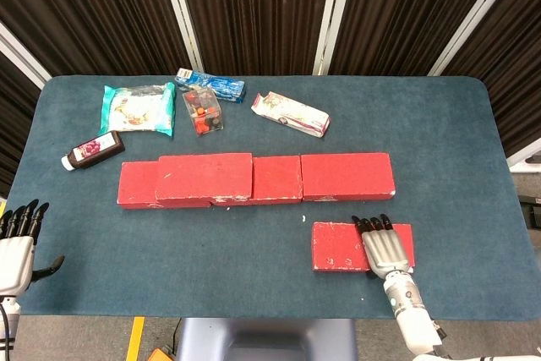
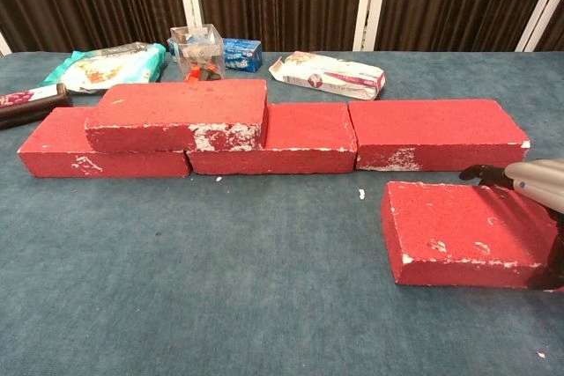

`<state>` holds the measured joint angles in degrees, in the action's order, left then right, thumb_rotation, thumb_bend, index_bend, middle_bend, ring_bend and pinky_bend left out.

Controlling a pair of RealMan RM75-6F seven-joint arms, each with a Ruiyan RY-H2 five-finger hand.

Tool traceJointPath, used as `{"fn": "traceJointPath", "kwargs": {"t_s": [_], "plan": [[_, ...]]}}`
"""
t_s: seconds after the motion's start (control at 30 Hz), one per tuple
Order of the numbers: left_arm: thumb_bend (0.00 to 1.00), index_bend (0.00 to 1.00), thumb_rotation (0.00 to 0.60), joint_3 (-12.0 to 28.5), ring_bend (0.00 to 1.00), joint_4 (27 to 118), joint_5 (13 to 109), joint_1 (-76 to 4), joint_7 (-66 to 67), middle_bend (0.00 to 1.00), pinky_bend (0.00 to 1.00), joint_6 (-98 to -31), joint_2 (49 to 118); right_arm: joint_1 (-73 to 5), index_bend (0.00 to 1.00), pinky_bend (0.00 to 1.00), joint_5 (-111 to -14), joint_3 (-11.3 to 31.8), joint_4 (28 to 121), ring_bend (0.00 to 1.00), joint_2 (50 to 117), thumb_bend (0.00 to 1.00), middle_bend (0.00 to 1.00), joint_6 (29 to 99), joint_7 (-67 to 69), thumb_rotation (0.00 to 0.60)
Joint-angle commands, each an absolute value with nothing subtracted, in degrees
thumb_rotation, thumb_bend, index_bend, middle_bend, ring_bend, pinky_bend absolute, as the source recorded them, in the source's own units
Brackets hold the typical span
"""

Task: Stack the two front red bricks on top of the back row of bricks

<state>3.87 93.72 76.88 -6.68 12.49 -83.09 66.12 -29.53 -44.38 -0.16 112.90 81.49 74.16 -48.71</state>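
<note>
Clutter (image 1: 203,105) behind brick row (image 1: 255,178) | right hand (image 1: 387,247) fingers flat, gripping front brick (image 1: 342,245)

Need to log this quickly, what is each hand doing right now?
Left hand: open, holding nothing, at the table's front left edge.
Right hand: lies over the front red brick; grip cannot be told.

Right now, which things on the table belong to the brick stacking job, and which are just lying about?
Part of the job:
- loose front red brick under the right robot hand
- red brick already stacked
- back row of red bricks

Just lying about:
- dark bottle
- green-edged snack bag
- blue box
- clear plastic box
- white and red packet
</note>
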Motion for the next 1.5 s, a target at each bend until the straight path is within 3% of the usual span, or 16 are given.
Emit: {"fn": "traceJointPath", "kwargs": {"t_s": [0.03, 0.4, 0.63, 0.83, 1.1, 1.3, 1.5], "plan": [[0.2, 0.0, 0.6, 3.99, 0.0, 93.83, 76.77, -6.62, 12.54, 0.0, 0.0, -83.14, 66.08, -29.5, 0.12, 0.0, -44.79, -0.29, 112.78, 0.23, 81.59, 0.0, 0.28, 74.36, -48.48, 0.6], [0.2, 0.0, 0.6, 4.2, 0.0, 94.11, 76.35, -6.48, 12.58, 0.0, 0.0, -82.84, 66.01, -29.52, 0.14, 0.0, -48.01, 0.51, 114.72, 0.26, 80.83, 0.01, 0.31, 75.91, -47.47, 0.6], [0.2, 0.0, 0.6, 4.36, 0.0, 94.3, 76.02, -6.44, 12.27, 0.0, 0.0, -82.56, 65.78, -32.34, 0.2, 0.0, -46.4, 4.88, 120.96, 0.26, 78.09, 0.01, 0.32, 77.79, -51.24, 0.6], [0.2, 0.0, 0.6, 4.41, 0.0, 94.35, 75.99, -6.38, 11.73, 0.0, 0.0, -82.35, 65.49, -38.66, 0.2, 0.0, -35.43, 13.28, 124.3, 0.26, 76.65, 0.01, 0.32, 78.47, -56.9, 0.6], [0.2, 0.0, 0.6, 4.77, 0.0, 94.32, 75.41, -6.34, 10.49, 0.0, 0.0, -81.93, 64.99, -49.23, 0.21, 0.0, -17.46, 23.03, 118.95, 0.26, 78.06, 0.01, 0.32, 79.09, -63.01, 0.6], [0.2, 0.0, 0.6, 4.82, 0.0, 94.37, 75.01, -6.34, 10.08, 0.0, 0.0, -81.47, 64.76, -55.44, 0.21, 0.0, -9.52, 25.77, 111.69, 0.26, 79.65, 0.01, 0.32, 75.92, -64.92, 0.6], [0.2, 0.0, 0.6, 4.84, 0.0, 94.51, 75.08, -6.26, 9.83, 0.0, 0.0, -81.51, 64.57, -59.39, 0.22, 0.0, -7.91, 24.8, 105.89, 0.26, 81.19, 0.01, 0.32, 71.08, -65.3, 0.6]]}}
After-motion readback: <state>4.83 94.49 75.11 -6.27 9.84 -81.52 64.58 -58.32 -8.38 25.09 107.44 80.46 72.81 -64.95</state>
